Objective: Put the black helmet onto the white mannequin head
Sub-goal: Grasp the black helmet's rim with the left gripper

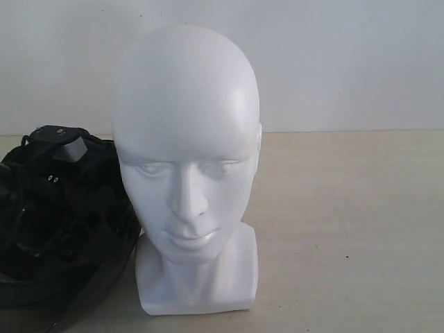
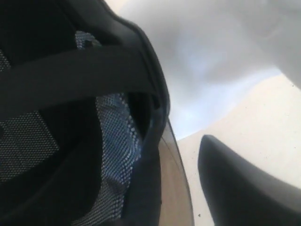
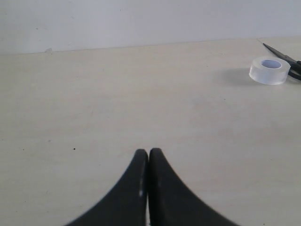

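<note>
Two things matter on the pale counter (image 1: 347, 208). The black helmet (image 1: 48, 229) lies at the lower left of the exterior frame, hard beside the white mannequin head (image 1: 184, 139), which stands upright in the middle, facing the camera; whether they touch I cannot tell. The helmet looks the bulkier of the two, probably a stiff shell of moderate weight with a soft mesh lining (image 2: 113, 146) and a limp strap (image 2: 70, 75). I judge the firm rim the best place to take hold. The smoky visor (image 2: 171, 197) may flex or smear, and the strap would let the shell swing. The glossy head looks light and slippery and might tip if nudged. Much of the helmet is cut off by the frame edge, so its lie is hard to read. The left jaws are at its rim, one finger (image 2: 240, 188) outside the visor and the other hidden, so I cannot tell whether they grip. The right jaws are pressed together on nothing, over bare counter. A tape roll (image 3: 269, 70) and scissors (image 3: 280, 53) lie well beyond them.
</note>
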{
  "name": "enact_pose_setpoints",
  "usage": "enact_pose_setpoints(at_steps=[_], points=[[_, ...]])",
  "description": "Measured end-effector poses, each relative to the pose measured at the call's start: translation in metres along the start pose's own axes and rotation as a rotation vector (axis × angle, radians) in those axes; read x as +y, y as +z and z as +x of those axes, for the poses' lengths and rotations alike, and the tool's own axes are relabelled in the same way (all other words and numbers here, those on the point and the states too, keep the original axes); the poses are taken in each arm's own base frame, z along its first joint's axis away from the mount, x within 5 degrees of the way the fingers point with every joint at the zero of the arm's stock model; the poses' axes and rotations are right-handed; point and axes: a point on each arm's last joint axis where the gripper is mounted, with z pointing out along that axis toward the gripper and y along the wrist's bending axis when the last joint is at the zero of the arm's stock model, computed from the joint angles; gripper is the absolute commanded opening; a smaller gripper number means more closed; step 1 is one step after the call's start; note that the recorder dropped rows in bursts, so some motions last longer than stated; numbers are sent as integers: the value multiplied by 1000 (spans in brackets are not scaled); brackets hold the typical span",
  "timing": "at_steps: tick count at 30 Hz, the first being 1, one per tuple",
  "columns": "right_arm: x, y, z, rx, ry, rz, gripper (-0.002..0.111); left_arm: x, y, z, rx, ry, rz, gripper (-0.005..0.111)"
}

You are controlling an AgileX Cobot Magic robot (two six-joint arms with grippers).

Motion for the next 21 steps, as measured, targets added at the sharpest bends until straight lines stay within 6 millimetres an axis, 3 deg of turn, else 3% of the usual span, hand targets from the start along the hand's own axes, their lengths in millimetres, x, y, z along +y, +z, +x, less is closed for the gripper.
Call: enact_pose_setpoints(at_steps=[21], points=[[0, 0, 0, 0, 0, 0, 0, 10, 28, 0, 22, -44, 9, 63]])
